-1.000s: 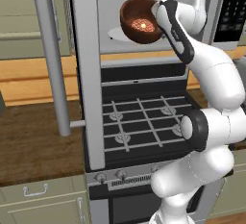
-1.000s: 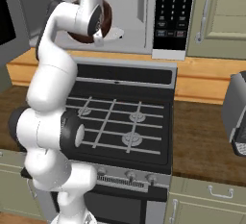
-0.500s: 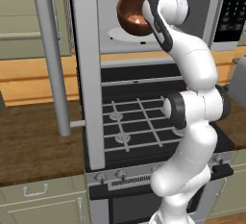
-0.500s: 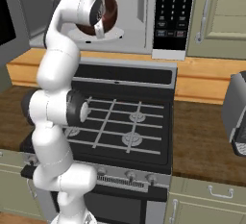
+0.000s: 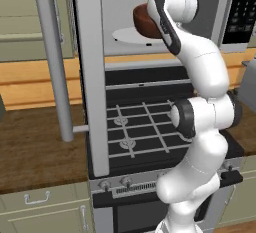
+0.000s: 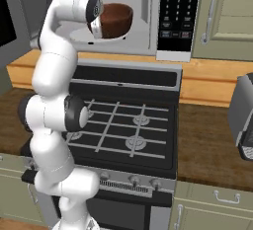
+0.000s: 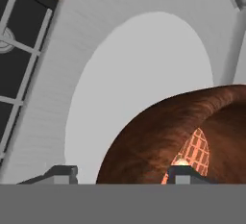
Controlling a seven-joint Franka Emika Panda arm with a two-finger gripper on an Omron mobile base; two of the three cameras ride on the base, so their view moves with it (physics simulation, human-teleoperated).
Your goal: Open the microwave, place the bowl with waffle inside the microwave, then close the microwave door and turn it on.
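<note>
The microwave (image 6: 175,12) stands open, and its door (image 5: 90,77) is swung out to the left with the long bar handle (image 5: 52,62) facing me. My gripper (image 7: 122,175) is open around the rim of the dark reddish-brown bowl (image 7: 168,136), with the waffle (image 7: 194,151) inside it. The bowl (image 5: 145,19) rests upright inside the light grey cavity, on the white turntable (image 5: 125,37). From the right base view the bowl (image 6: 116,19) sits right of my hand, on the turntable (image 6: 81,35).
The black gas stove (image 6: 128,125) lies directly under the microwave, with its knobs along the front. A grey coffee machine stands on the wooden counter at the right. A beige cabinet door (image 6: 222,12) is right of the keypad.
The arm has swung the bowl further into the cavity and levelled it. Its opening no longer faces the left base camera, and the elbow has shifted.
</note>
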